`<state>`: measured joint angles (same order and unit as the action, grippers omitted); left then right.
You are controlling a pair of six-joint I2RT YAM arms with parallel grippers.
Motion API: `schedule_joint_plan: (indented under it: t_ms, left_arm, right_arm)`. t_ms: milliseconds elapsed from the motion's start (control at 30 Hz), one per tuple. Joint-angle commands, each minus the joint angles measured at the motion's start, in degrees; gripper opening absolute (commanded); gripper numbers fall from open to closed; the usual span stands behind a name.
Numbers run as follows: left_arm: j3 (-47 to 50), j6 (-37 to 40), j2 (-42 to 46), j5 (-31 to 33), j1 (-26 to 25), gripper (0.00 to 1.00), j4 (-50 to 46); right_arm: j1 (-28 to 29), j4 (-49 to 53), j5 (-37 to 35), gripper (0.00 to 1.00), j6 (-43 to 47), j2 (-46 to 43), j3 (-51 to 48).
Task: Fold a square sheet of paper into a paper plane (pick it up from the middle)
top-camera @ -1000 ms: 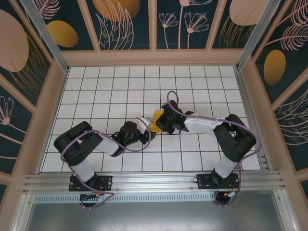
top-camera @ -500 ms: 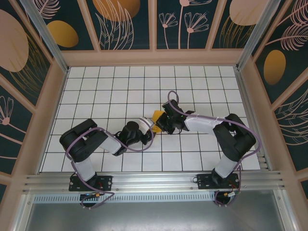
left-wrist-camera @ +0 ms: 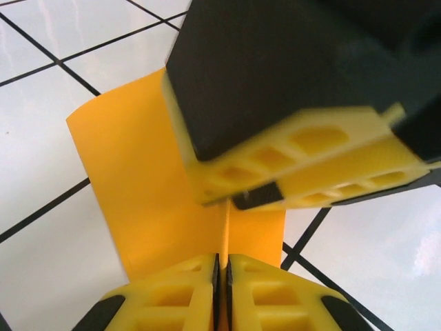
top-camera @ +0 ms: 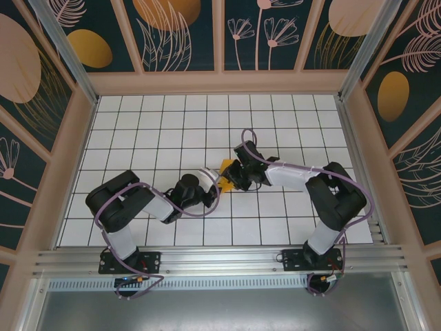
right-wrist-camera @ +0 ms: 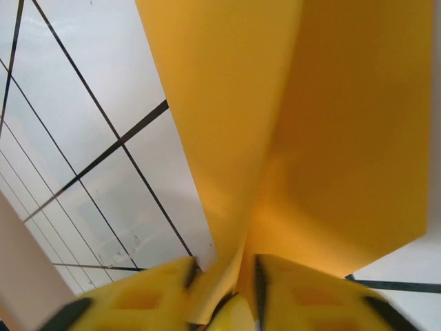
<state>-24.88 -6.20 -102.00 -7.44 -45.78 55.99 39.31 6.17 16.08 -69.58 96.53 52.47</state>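
From above, the folded sheet of paper (top-camera: 224, 165) sits mid-table (top-camera: 138, 124) between the two arms. The left end effector (top-camera: 212, 178) meets it from its near-left side and the right end effector (top-camera: 233, 176) from its right, both forearms stretched low and inward. In the left wrist view, the left end effector (left-wrist-camera: 222, 261) is clenched on the sheet's crease, which runs straight away from it. In the right wrist view, the right end effector (right-wrist-camera: 224, 276) has its jaws parted around the fold, released, so the left arm probably carries the sheet.
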Motion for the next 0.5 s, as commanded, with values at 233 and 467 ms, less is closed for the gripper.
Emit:
schedule_joint_plan:
  t_ms: [233,467]
  left_arm:
    - [1.9,-11.6,-0.6,-0.1,-0.2,0.14,2.6]
    - [2.4,-21.6,0.6,-1.6,-0.2,0.13,3.7]
  right_arm:
    - [-2.8,-2.7,-4.9,0.57,16.6,-16.2,-7.5]
    - [-4.1,-5.9,-2.2,0.56,23.9,-18.1,-12.3]
